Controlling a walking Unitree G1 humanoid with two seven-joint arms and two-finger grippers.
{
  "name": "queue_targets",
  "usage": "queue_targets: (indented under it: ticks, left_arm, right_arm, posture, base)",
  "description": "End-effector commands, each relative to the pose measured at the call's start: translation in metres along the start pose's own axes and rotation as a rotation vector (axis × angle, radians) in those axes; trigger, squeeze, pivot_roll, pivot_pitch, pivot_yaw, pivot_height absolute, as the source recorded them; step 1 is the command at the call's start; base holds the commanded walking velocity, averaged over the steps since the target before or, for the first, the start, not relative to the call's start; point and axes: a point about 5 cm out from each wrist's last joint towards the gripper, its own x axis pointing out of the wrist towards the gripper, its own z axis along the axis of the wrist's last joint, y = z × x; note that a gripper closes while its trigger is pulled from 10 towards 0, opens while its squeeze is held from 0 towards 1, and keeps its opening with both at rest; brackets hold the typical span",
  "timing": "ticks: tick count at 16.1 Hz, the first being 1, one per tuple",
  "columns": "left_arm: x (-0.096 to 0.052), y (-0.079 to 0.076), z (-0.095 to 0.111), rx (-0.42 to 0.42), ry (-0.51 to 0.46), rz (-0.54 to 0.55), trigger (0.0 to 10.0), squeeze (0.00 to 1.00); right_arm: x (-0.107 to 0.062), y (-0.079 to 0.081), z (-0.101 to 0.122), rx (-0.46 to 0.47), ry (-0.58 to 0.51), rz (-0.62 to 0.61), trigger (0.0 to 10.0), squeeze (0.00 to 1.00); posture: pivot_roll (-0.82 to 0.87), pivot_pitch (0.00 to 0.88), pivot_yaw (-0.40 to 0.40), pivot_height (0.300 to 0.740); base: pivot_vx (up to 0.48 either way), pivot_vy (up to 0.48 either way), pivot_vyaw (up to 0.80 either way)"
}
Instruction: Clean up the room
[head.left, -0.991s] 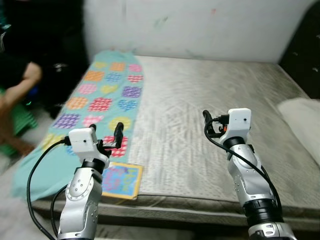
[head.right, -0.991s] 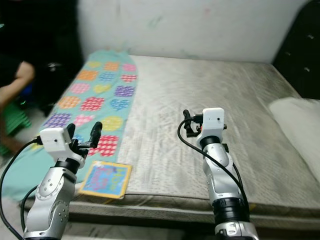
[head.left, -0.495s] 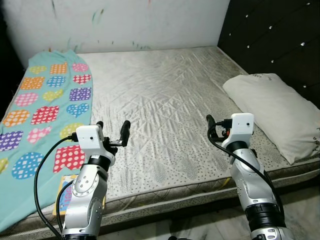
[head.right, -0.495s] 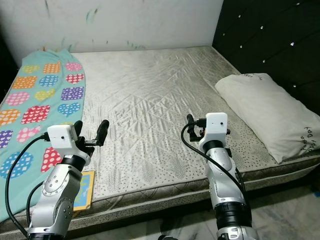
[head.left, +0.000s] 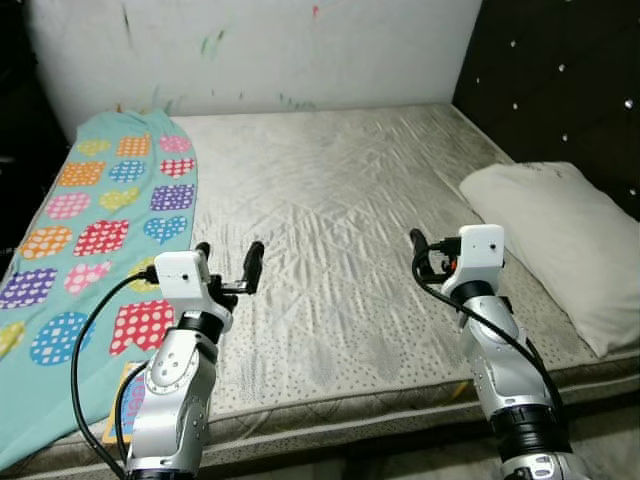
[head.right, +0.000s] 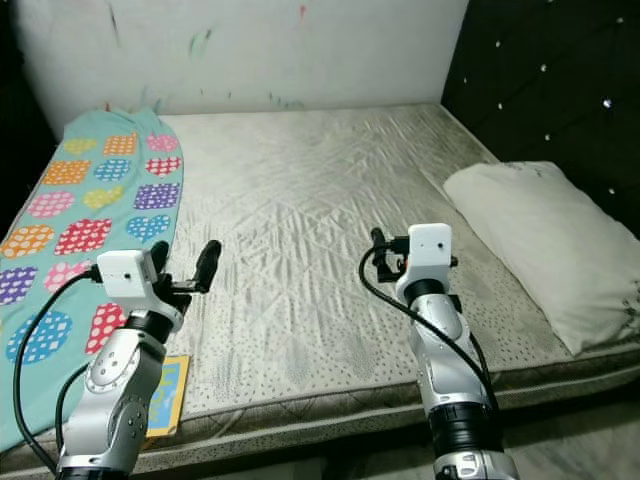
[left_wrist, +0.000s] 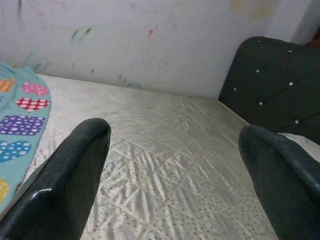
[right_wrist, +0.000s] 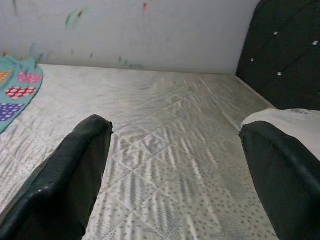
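A teal blanket (head.left: 100, 215) with bright patterned patches lies along the left side of a bare grey mattress (head.left: 330, 190). A white pillow (head.left: 555, 240) rests at the mattress's right side. A colourful picture book (head.right: 165, 395) lies at the near left edge, partly hidden behind my left arm. My left gripper (head.left: 229, 262) hovers open over the mattress's near left part, holding nothing. My right gripper (head.left: 424, 250) is raised above the near right part, also open and holding nothing; its wrist view looks across the mattress to the pillow (right_wrist: 295, 125).
A black tufted headboard (head.left: 560, 80) rises on the right behind the pillow. A white wall (head.left: 260, 50) with paint marks runs along the far side. The mattress's near edge (head.left: 340, 405) lies just in front of me.
The whole view has swung right since a second ago, off the blanket end, then slightly back left. Both arms keep the same raised pose with fingers apart.
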Motion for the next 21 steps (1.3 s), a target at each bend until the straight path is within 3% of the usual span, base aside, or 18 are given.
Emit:
queue_targets:
  ticks: [1,5,14,21]
  left_arm:
    - [0.0005,0.0017,0.0009,0.002,-0.006,0.005,10.0,0.0]
    - [0.0,0.0039,-0.0009,0.013,0.007,0.028,10.0,0.0]
    - [-0.0001,0.0101,-0.005,0.011,0.037,0.085,10.0,0.0]
    - [0.0005,0.0089,-0.0044,0.0,0.028,0.085,10.0,0.0]
  right_arm:
    - [0.0036,0.0028,0.0043,-0.009,-0.011,0.014,10.0,0.0]
    - [0.0041,0.0033,0.004,-0.012,-0.01,0.016,10.0,0.0]
    - [0.0049,0.0001,0.0026,-0.02,-0.005,0.006,10.0,0.0]
    - [0.0053,-0.0008,0.002,-0.025,-0.003,0.005,10.0,0.0]
  posture:
    - [-0.04,0.0,-0.013,0.74]
    - [-0.04,0.0,-0.015,0.74]
    - [-0.04,0.0,-0.015,0.74]
    - [-0.04,0.0,-0.017,0.74]
  base:
    - [0.334,0.0,0.0]
    - [0.297,0.0,0.0]
    - [0.0,0.0,0.0]
    - [0.0,0.48,0.0]
